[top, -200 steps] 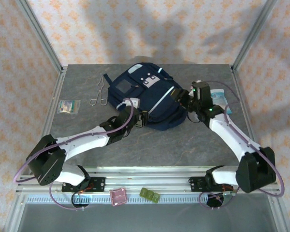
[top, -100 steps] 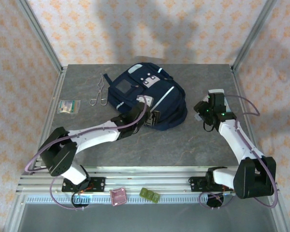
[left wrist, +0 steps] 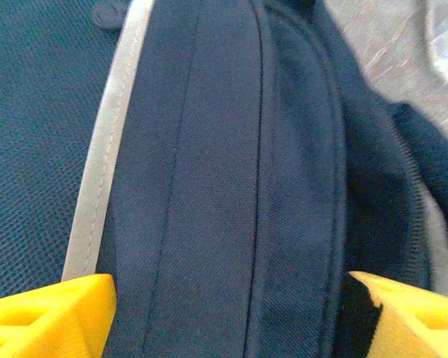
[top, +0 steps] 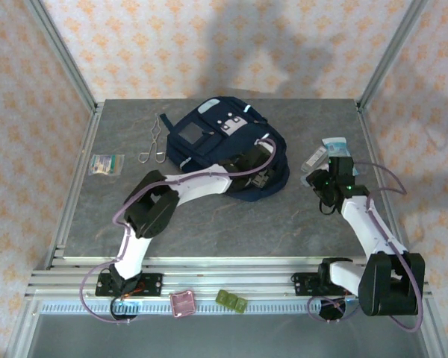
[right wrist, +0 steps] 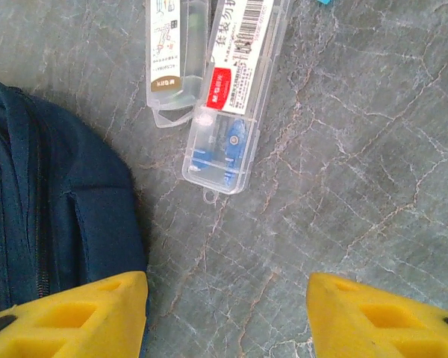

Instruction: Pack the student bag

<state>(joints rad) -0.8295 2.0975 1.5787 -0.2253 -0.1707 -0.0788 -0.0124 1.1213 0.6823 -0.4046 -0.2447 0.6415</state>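
1. The student bag (top: 224,145) lies flat on the grey table (top: 209,224), just toward 12 o'clock from its middle, with the white-grey patch facing up.
2. The left gripper (left wrist: 231,298) hangs over the bag's 4 o'clock edge. Its yellow fingers are spread wide and straddle a seam, with nothing clamped.
3. The right gripper (right wrist: 228,306) hovers above bare table at the bag's 3 o'clock side. Its fingers are apart and empty.
4. Step in hand, as I judge it: getting the bag open while the right arm lines up on the first item. I cannot tell whether the zip is already undone.
5. The next move calls for the left fingers to pinch fabric beside the opening and lift. The right gripper must advance toward 12 o'clock in its own view and close across a narrow case.
6. Count:
   - one bag
   - two clear plastic cases (right wrist: 231,97) lying side by side at its 3 o'clock
   - one light blue packet (top: 336,145) beyond the cases
   - one pair of metal forceps (top: 155,140) at 9 o'clock
   - one small packet (top: 106,164) further out
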